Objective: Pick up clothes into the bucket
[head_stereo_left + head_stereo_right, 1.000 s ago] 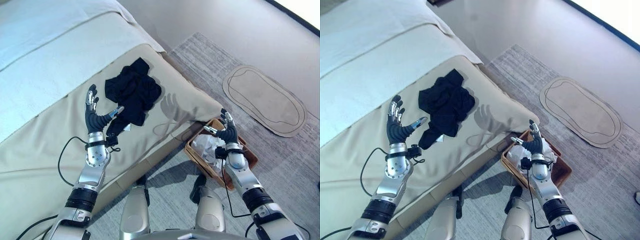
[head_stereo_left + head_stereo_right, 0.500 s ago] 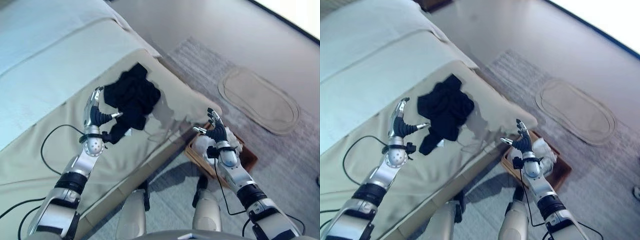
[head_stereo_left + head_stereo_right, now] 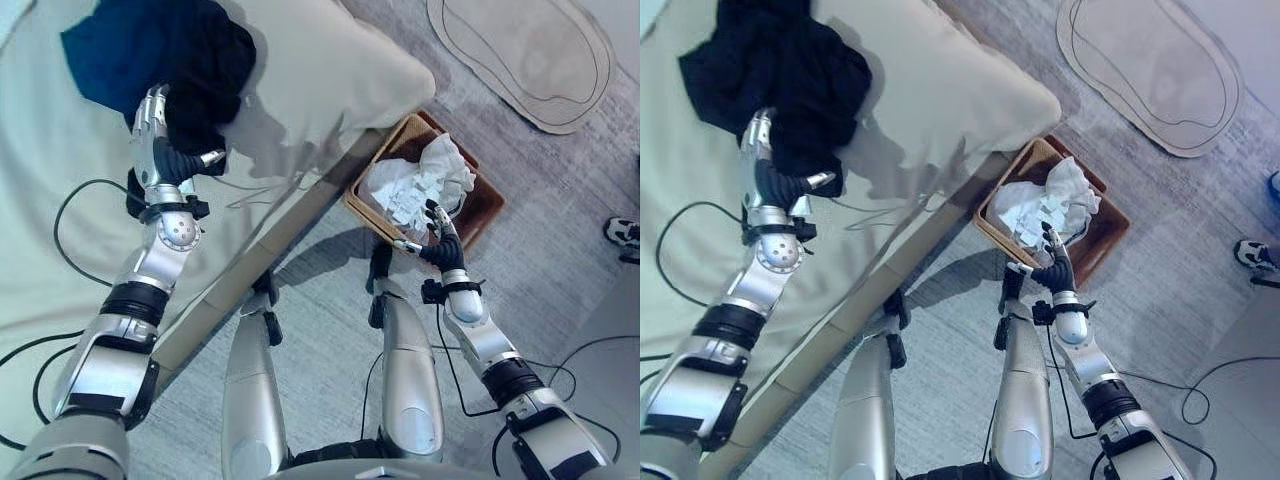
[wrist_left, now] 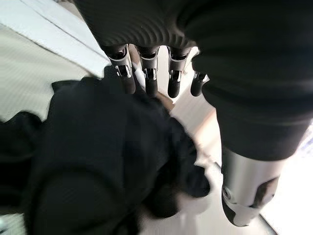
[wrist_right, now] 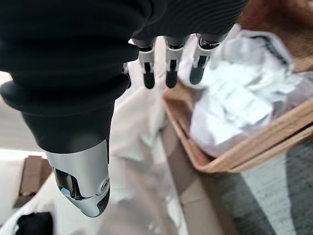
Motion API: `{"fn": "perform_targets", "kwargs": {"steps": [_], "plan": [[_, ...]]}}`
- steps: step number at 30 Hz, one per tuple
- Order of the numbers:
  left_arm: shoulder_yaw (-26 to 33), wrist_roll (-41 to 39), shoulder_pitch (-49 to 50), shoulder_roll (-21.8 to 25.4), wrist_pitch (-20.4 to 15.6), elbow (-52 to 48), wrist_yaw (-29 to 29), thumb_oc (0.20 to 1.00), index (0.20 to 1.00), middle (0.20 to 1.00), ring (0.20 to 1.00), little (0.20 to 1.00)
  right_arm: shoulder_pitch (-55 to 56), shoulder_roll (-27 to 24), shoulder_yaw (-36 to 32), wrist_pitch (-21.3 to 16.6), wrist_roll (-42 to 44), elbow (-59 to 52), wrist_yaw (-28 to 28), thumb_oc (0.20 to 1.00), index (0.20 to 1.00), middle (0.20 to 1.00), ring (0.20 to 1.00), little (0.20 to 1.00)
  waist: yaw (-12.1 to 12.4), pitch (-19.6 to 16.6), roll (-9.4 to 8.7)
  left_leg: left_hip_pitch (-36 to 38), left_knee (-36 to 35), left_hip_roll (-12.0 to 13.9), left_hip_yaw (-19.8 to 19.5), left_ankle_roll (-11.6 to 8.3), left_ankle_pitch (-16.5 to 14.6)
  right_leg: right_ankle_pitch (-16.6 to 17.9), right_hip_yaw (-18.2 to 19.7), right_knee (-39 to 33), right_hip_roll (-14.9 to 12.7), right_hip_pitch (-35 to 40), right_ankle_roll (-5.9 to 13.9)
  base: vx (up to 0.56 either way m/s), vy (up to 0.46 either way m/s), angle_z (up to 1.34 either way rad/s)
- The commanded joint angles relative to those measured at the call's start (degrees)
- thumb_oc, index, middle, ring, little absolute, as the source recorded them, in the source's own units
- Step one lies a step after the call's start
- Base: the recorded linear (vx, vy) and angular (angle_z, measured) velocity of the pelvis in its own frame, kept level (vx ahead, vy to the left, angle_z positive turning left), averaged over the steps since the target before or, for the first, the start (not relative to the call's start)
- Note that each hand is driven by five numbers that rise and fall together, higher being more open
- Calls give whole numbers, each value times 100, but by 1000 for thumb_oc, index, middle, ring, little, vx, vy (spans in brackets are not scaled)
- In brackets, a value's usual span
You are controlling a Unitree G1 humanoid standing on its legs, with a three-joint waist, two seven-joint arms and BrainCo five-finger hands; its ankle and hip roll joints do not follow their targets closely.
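The open left hand hovered over the black clothes near the bed corner; the right hand, open and empty, hung beside the basket

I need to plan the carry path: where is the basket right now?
In the left eye view the wicker basket sits on the floor off the bed's corner, on the robot's right, white cloth inside, just beyond the right hand.
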Motion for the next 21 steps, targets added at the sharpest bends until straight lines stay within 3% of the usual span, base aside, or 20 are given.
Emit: {"fn": "perform_targets", "kwargs": {"steps": [1, 12, 16, 21], "plan": [[213, 197, -339, 489, 19, -65, 463, 1000, 1000, 1000, 1000, 1000, 216, -163, -306, -448, -15, -600, -133, 1000, 1000, 1000, 1000, 1000, 29, -260, -113, -337, 720, 121, 48, -89, -612, 273, 407, -276, -143, -141, 398, 0, 0, 0], [32, 425, -1269, 1355, 448, 433, 1045, 1000, 1000, 1000, 1000, 1000, 325, -243, -470, -663, 86, -819, -270, 1000, 1000, 1000, 1000, 1000, -59, -268, -129, -1256, 1191, 135, 23, -33, -813, 305, 508, -75, -183, -981, 472, 9, 13, -1], [-302, 359, -1642, 1500, 528, 896, 915, 1000, 1000, 1000, 1000, 1000, 341, -265, -425, -662, 62, -781, -274, 1000, 1000, 1000, 1000, 1000, -102, -300, -143, -1363, 1245, 115, 36, -14, -849, 318, 524, -79, -195, -1067, 484, 0, 0, 0], [-581, 122, -1774, 1509, 330, 1127, 463, 1000, 1000, 1000, 1000, 1000, 313, -293, -408, -644, 143, -695, -197, 1000, 1000, 1000, 1000, 1000, -124, -310, -125, -1415, 1273, 84, 58, -6, -868, 368, 547, -153, -198, -1095, 493, 6, 12, 0]]}}
